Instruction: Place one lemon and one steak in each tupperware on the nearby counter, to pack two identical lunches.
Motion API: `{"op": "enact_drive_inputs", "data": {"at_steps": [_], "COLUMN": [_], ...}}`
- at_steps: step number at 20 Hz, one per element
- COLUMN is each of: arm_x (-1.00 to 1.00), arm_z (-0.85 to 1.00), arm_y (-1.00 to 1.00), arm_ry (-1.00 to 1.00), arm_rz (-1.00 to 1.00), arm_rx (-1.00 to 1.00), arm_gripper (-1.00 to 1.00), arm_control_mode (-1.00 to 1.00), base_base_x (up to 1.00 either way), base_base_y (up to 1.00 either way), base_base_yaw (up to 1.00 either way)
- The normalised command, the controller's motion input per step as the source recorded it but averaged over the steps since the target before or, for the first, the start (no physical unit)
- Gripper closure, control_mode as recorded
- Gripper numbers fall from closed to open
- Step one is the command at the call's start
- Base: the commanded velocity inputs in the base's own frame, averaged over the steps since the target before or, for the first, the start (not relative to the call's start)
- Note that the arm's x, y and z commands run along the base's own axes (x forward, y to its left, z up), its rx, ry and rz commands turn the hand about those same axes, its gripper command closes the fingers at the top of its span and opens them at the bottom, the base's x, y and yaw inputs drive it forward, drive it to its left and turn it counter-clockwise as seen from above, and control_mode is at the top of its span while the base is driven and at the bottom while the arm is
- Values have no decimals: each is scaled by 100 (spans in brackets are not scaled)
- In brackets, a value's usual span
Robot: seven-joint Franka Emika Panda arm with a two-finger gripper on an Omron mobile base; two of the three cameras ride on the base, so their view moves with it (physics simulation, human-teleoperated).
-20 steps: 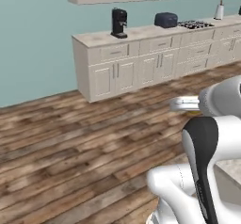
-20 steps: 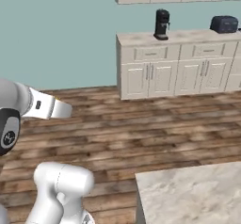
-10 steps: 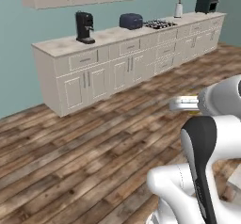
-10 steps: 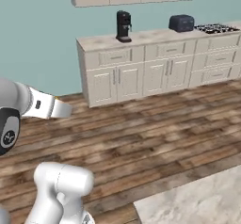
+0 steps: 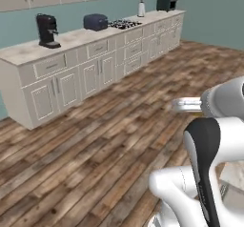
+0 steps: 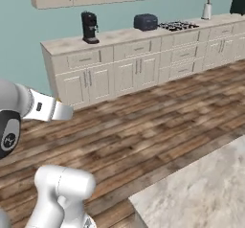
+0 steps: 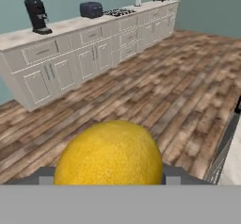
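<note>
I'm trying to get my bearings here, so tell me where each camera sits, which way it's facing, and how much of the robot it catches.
Left base view: behind the arm's left, facing the wood floor and cabinet run; white arm at lower right.
Right base view: behind its right, facing the same cabinets, marble counter at lower right; arm at lower left.
Hand view: on the hand, looking past the gripped lemon to the cabinets.
Shared: coffee machine and toaster.
</note>
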Motion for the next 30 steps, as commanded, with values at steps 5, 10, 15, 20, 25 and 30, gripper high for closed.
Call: {"op": "enact_drive_inputs", "data": {"at_steps": [5, 10, 15, 20, 25, 30], "arm_x": [0, 0, 0, 0, 0, 0], "arm_z": [0, 0, 0, 0, 0, 0], "arm_y": [0, 0, 0, 0, 0, 0], "arm_ry": [0, 0, 0, 0, 0, 0], "arm_rz": [0, 0, 0, 0, 0, 0], "arm_rx": [0, 0, 0, 0, 0, 0], "arm_gripper": [100, 100, 100, 100, 100, 100], "arm_control_mode": [100, 100, 100, 100, 100, 100], "base_base_x": [66, 87, 86, 88, 94, 83], "base_base_y": [19, 60, 46, 25, 9, 17], "base_base_yaw": [-44, -45, -49, -51, -51, -54]}}
